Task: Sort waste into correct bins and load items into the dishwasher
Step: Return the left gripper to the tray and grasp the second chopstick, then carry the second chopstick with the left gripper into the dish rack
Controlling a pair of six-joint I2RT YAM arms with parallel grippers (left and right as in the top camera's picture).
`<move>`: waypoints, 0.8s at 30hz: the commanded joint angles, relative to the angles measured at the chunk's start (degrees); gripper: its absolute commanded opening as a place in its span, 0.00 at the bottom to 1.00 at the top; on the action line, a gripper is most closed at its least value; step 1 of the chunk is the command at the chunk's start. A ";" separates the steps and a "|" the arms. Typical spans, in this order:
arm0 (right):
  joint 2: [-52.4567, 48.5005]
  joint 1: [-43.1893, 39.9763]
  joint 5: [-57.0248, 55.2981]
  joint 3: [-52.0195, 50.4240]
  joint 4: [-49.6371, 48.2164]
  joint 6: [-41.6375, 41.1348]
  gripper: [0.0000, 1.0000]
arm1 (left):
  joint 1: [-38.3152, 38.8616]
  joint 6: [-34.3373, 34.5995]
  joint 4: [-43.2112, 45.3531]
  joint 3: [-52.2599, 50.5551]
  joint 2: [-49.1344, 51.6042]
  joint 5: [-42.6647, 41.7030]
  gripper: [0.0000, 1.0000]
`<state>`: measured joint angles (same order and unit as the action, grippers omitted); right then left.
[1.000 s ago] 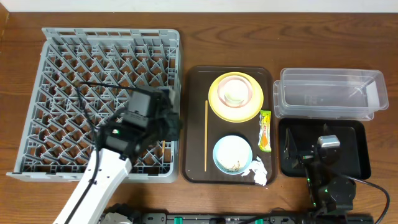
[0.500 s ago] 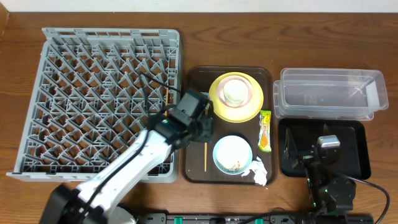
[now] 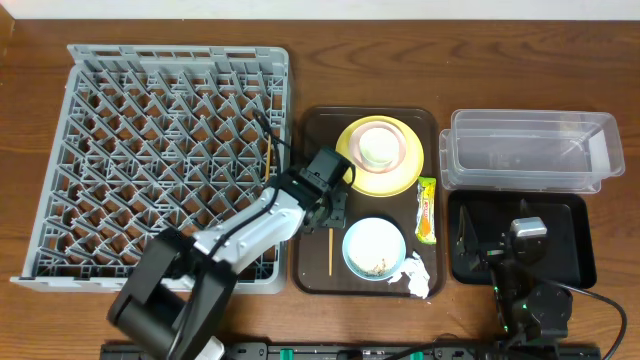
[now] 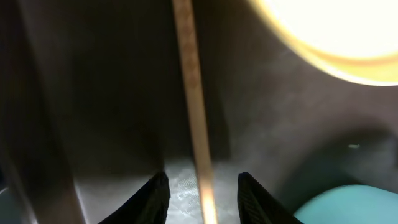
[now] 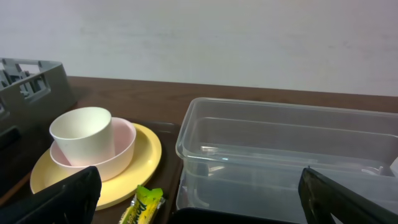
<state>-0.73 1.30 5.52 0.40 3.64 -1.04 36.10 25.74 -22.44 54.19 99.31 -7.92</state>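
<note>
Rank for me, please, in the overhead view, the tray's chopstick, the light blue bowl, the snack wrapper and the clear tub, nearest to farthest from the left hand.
From the left hand:
1. chopstick, right under it.
2. light blue bowl, close by, to its right.
3. snack wrapper, farther right.
4. clear tub, far right.

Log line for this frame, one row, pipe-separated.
phase: pre-grasp | left gripper: open, straddling chopstick on brown tray | right gripper: open, above black tray | held: nothing

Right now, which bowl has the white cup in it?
The pale pink bowl on the yellow plate; the light blue bowl holds only food scraps.
</note>
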 commanded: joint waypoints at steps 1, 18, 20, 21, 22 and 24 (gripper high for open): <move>-0.02 -0.37 -0.09 -0.09 0.24 -0.61 0.99 | 0.37 0.52 0.09 0.26 2.75 1.29 0.38; -0.02 -0.37 -0.11 -0.09 0.22 -0.61 0.99 | 1.22 0.50 -1.97 2.45 0.24 13.49 0.08; -0.02 -0.37 -0.09 -0.09 0.24 -0.61 0.99 | 1.22 0.50 -3.48 3.63 -3.19 15.04 0.08; -0.02 -0.37 -0.09 -0.09 0.24 -0.61 0.99 | 1.22 0.48 -4.52 4.15 -5.86 15.67 0.08; -0.02 -0.37 -0.09 -0.09 0.24 -0.61 0.99 | 1.22 0.48 -5.31 4.31 -8.11 16.48 0.08; -0.02 -0.37 -0.09 -0.09 0.24 -0.61 0.99 | 1.22 0.48 -7.30 4.33 -13.81 19.30 0.08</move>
<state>-0.73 1.30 5.52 0.40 3.64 -1.04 37.41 26.13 -27.75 55.96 94.26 4.82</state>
